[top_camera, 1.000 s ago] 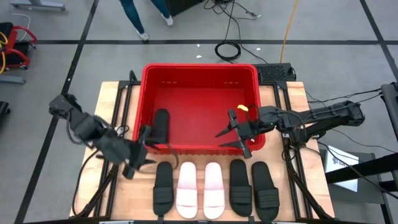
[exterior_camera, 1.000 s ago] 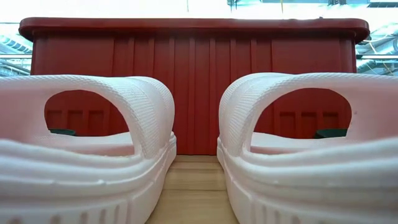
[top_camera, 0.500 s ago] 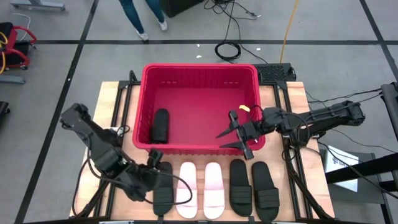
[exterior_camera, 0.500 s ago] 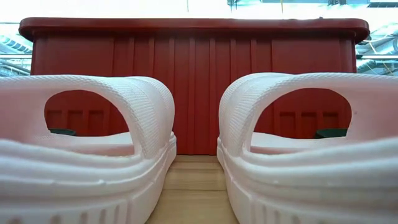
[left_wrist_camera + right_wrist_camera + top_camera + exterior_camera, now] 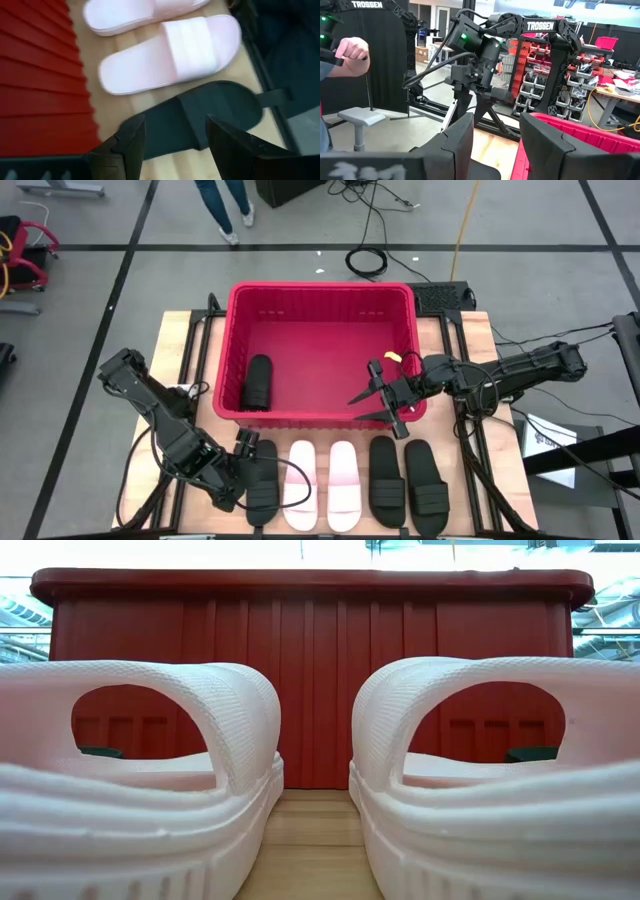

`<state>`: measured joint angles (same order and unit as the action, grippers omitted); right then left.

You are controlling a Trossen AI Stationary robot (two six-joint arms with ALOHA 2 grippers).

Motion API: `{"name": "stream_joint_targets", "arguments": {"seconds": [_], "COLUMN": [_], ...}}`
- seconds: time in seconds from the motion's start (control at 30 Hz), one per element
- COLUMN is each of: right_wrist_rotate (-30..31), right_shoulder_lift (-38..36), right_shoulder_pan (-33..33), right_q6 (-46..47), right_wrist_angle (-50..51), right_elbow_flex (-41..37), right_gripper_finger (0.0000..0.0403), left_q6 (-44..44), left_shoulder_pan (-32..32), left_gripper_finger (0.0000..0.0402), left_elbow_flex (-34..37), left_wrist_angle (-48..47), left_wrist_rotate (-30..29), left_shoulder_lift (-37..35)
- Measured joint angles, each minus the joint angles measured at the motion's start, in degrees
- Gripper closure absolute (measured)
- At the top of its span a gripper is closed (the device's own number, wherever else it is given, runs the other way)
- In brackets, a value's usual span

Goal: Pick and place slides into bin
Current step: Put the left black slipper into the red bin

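Note:
A red bin (image 5: 322,292) stands at the table's far middle, with one black slide (image 5: 258,382) lying flat inside near its left wall. Along the near edge several slides lie flat in a row: black (image 5: 262,480), two pale pink (image 5: 301,483) (image 5: 343,483), black (image 5: 384,478), black (image 5: 428,480). My left gripper (image 5: 245,450) hangs open above the leftmost black slide (image 5: 195,117), pointing steeply down, its fingers apart over the slide's strap. My right gripper (image 5: 360,406) is open and level over the bin's near right corner, holding nothing.
The bin's near wall (image 5: 40,75) rises close beside the left gripper. In the low view the two pale pink slides (image 5: 140,770) (image 5: 500,770) stand before the bin wall (image 5: 310,690). A person's hand (image 5: 352,50) shows beyond the table's left side.
My left gripper has left the bin's near left corner, gone toward the table's near edge and down, and turned about its own axis. It now hangs over the leftmost black slide, still open. My right arm has kept still.

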<state>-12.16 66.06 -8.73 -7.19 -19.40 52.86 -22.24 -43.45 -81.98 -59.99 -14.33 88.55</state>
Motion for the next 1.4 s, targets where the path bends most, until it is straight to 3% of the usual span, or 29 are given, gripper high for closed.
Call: {"name": "stream_joint_targets", "arguments": {"seconds": [0.33,0.8,1.4], "right_wrist_rotate": [0.1,0.1,0.1], "right_shoulder_lift": [0.0,0.0,0.0], "right_shoulder_pan": [0.0,0.0,0.0], "right_q6": [-0.6,-0.4,-0.4], "right_wrist_angle": [0.2,0.5,0.5], "right_elbow_flex": [0.0,0.0,0.0], "right_gripper_finger": [0.025,0.025,0.025], "left_q6": [-1.0,-5.4,-4.9], "left_shoulder_pan": [-1.0,1.2,3.8], "left_gripper_finger": [0.0204,0.0204,0.0204], "left_elbow_flex": [7.4,18.4,19.1], "left_wrist_angle": [13.5,20.6,22.6], "left_wrist_rotate": [3.5,11.7,12.8], "left_shoulder_lift": [0.0,0.0,0.0]}}
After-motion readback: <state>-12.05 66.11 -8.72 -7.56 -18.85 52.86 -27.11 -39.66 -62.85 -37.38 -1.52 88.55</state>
